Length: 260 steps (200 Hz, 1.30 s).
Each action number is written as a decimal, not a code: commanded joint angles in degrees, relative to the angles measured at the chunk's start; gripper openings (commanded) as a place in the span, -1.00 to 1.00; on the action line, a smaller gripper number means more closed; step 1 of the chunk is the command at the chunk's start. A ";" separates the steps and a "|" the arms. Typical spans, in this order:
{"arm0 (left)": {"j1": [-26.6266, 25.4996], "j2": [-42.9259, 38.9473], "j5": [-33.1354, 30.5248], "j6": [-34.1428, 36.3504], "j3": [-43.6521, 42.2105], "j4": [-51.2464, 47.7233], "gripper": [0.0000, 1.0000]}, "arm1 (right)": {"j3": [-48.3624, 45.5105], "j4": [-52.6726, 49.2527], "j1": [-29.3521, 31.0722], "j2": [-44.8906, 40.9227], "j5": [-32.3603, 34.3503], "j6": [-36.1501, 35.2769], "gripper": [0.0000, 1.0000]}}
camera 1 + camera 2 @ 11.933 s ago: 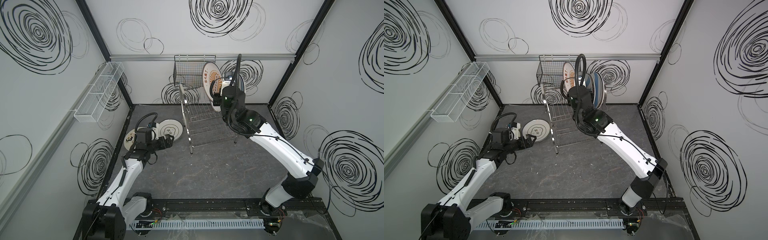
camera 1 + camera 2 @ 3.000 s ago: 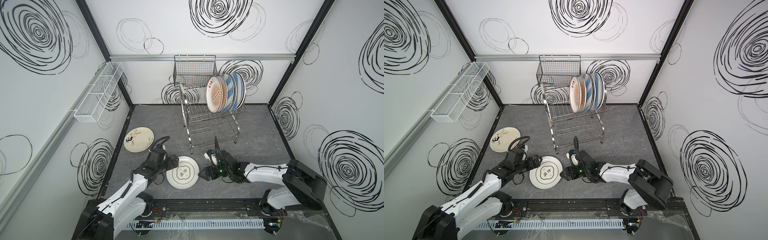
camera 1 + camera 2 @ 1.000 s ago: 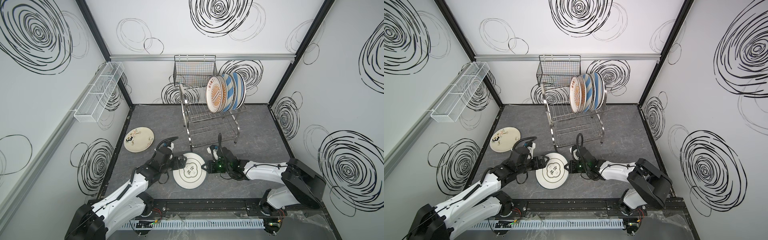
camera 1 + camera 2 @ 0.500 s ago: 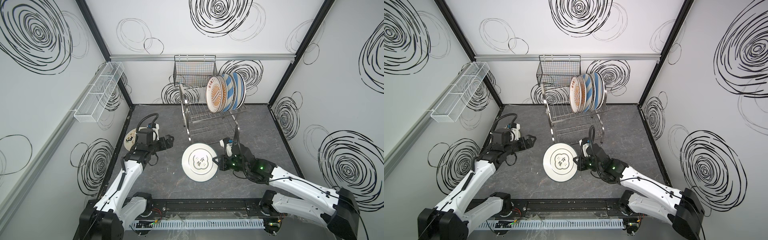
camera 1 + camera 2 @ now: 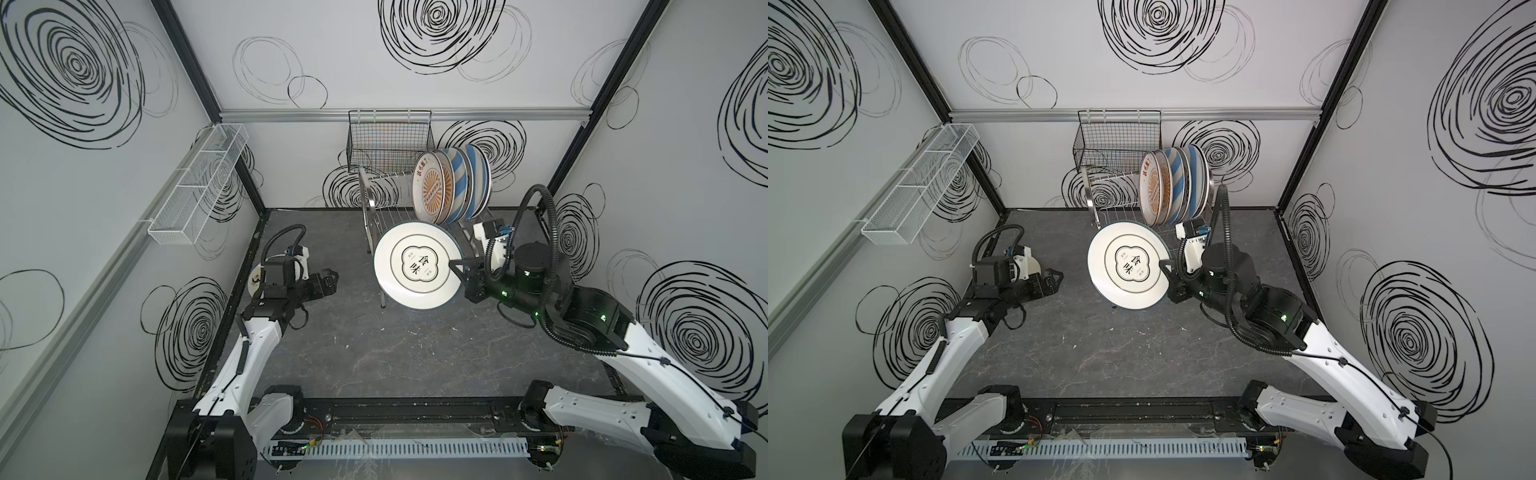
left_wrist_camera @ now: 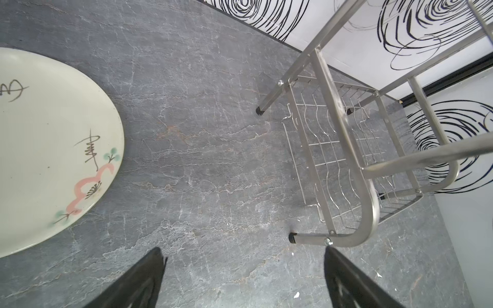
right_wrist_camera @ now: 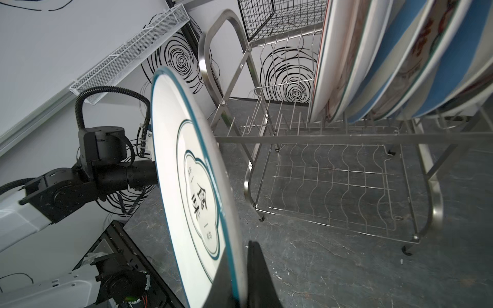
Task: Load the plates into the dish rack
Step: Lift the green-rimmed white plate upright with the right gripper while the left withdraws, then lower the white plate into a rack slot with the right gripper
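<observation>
Plate in grip (image 5: 417, 266): green-rimmed white, lifted clear of the worktop (image 5: 374, 353), just in front of the dish rack's near side.
Grip: right gripper (image 5: 456, 266) clamped on its right-hand rim; the plate extends leftward from the pincer.
Dish rack (image 5: 366, 199): 2-tier, at the worktop's far edge; racked plates (image 5: 453, 191) stand on edge at the upper tier's right end.
Free slots (image 5: 395, 210): beyond and above the plate in grip, left of the racked plates.
Plate face: tilted upward, judged not yet parallel to the racked plates.
Right arm: nearer the rack, reaching in high from the right.
Left gripper (image 5: 328, 280): spread wide, empty, near the worktop's left edge beside 1 cream plate (image 6: 53, 149).
</observation>
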 commanded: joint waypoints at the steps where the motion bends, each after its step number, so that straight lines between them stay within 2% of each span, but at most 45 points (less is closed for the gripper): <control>1: -0.15 -0.66 0.25 1.53 0.87 -0.01 0.92 | 8.75 -2.14 -0.23 4.26 7.23 -4.09 -1.00; 49: -0.93 -1.12 0.14 1.54 0.35 -0.19 0.92 | 30.15 -3.83 -1.01 20.53 21.18 -9.82 -1.00; 89: -1.57 -0.70 0.09 1.54 0.34 -0.26 0.92 | 41.48 -0.02 -1.71 30.31 27.93 -12.74 -1.00; 133: -1.74 -0.66 0.23 1.39 -0.14 -0.28 0.92 | 38.58 12.06 -0.23 32.76 43.18 -16.55 -1.00; 158: -1.80 -0.79 1.00 1.21 -0.19 -0.03 0.92 | 37.94 16.09 0.33 35.37 48.58 -18.08 -1.00; 203: -1.99 -0.66 2.33 0.96 -0.36 0.34 0.92 | 41.08 16.58 0.74 41.76 52.12 -18.56 -1.00; 260: -2.09 -0.01 3.19 0.92 -0.19 0.16 0.92 | 39.90 21.61 0.97 44.32 54.84 -20.56 -1.00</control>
